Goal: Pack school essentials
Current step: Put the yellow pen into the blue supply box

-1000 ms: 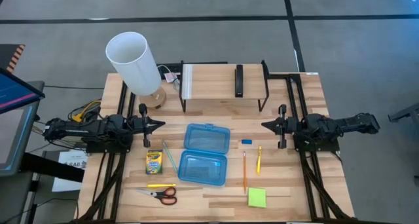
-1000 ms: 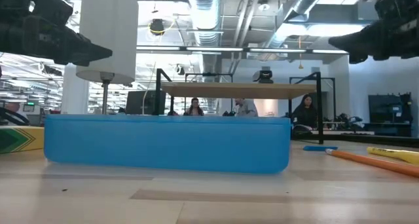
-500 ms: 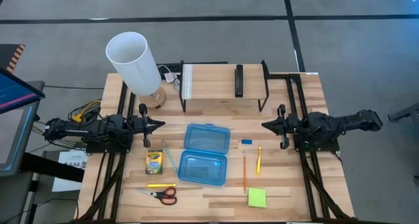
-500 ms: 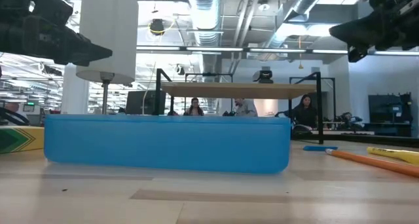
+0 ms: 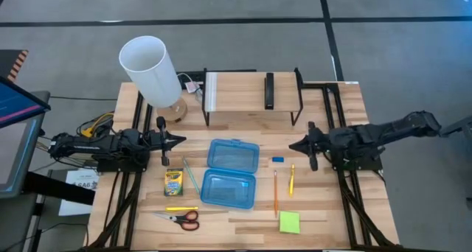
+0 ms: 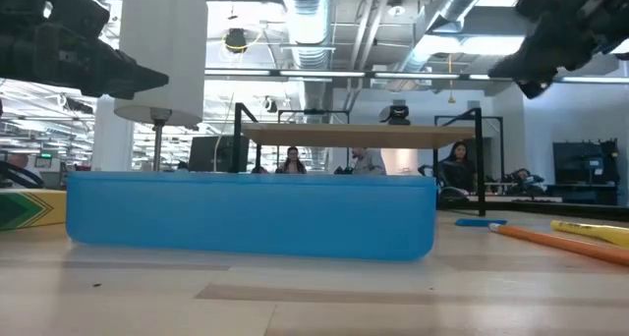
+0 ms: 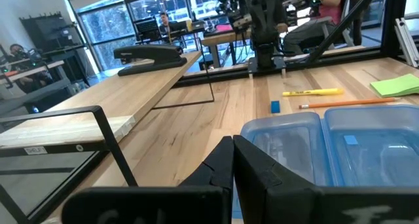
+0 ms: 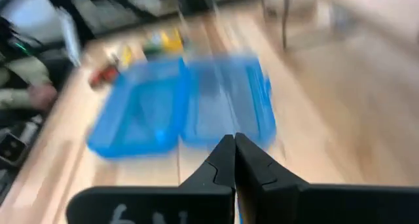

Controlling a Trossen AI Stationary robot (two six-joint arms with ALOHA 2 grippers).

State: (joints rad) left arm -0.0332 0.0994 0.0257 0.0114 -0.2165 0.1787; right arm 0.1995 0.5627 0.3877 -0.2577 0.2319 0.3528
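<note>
The open blue case [image 5: 231,173] lies flat at the table's middle. To its left are the crayon box [image 5: 174,182], a green pencil [image 5: 190,172], a yellow pencil [image 5: 181,208] and the red-handled scissors [image 5: 181,218]. On its right lie the blue eraser [image 5: 277,160], an orange pencil [image 5: 275,193], a yellow highlighter [image 5: 291,180] and the lime sticky-note pad [image 5: 289,222]. My left gripper [image 5: 179,140] hovers shut left of the case, fingers together [image 7: 232,152]. My right gripper [image 5: 292,145] hovers shut right of the case, above the eraser, pointing at the case [image 8: 234,149].
A tall white lamp [image 5: 151,71] stands at the far left. A black-framed wooden shelf [image 5: 251,93] with a stapler [image 5: 269,90] spans the far middle. Bare wood shows along the near edge between the scissors and the sticky-note pad. People sit in the room beyond.
My right gripper has moved a little toward the table's left, toward the case, and tipped its nose downward while sinking slightly in the low view. It has stayed shut. The left arm and all objects have kept still.
</note>
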